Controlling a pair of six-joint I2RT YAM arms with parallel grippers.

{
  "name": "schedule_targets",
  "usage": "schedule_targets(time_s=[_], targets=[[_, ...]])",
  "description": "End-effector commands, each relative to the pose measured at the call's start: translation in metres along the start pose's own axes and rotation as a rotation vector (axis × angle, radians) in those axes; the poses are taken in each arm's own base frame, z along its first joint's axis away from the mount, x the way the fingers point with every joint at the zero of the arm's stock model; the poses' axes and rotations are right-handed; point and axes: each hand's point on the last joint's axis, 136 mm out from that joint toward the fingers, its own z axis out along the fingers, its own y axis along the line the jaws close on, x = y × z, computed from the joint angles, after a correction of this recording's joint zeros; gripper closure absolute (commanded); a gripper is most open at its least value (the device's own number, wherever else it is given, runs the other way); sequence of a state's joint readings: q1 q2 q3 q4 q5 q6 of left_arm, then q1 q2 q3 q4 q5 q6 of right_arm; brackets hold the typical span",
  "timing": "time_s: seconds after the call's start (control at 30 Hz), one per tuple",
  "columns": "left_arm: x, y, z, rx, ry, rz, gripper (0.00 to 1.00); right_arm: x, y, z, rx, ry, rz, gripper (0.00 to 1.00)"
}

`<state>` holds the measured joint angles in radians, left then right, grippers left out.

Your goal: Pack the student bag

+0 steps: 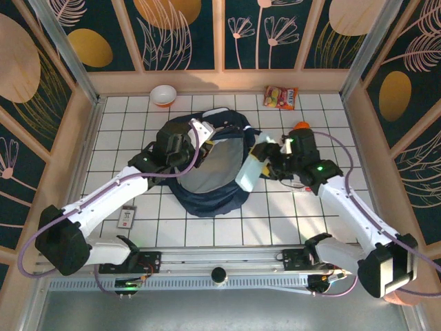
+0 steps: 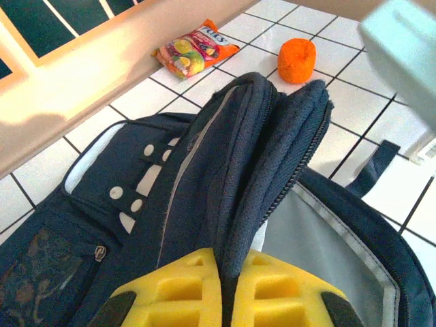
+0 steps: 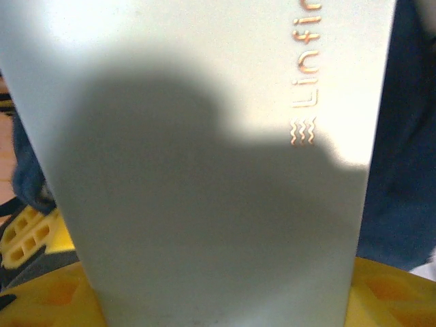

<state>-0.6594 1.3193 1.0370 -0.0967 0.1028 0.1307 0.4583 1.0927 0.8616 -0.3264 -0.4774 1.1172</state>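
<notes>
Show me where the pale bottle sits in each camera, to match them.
Top external: pale bottle centre-right, over the right rim of the student bag.
Left wrist: bottle in the top right corner.
Right wrist: bottle close up, across the middle.
Shared landmark: the navy bag, at the right wrist view's right edge.

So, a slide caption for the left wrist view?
Left hand pinching the student bag by its rim; snack packet and orange object behind.
</notes>
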Motion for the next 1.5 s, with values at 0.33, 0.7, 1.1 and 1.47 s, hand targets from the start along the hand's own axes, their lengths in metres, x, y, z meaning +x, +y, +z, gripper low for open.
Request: schedule_targets(time_s=[0.33,0.7,1.1,1.47], targets=[[-0.109,0.003,-0.029,0.025,-0.319,-0.087,1.0,0.013,0.019,0.098,-0.085,-0.053,0.351,0.52],[-0.128,-0.001,-0.055,0.042,-0.391,-0.076,1.0,-0.017,0.017,0.159,-0.12,-0.122,0.455,0.47],[-0.123,0.003,-0.069,0.002,-0.403,-0.076,1.0,-0.028,0.023,0.164,-0.144,-0.147,0.453,0.16],[-0.097,0.014,-0.057,-0.068,-0.34,-0.085,1.0,-0.015,0.003,0.105,-0.017,-0.171,0.32,0.21]])
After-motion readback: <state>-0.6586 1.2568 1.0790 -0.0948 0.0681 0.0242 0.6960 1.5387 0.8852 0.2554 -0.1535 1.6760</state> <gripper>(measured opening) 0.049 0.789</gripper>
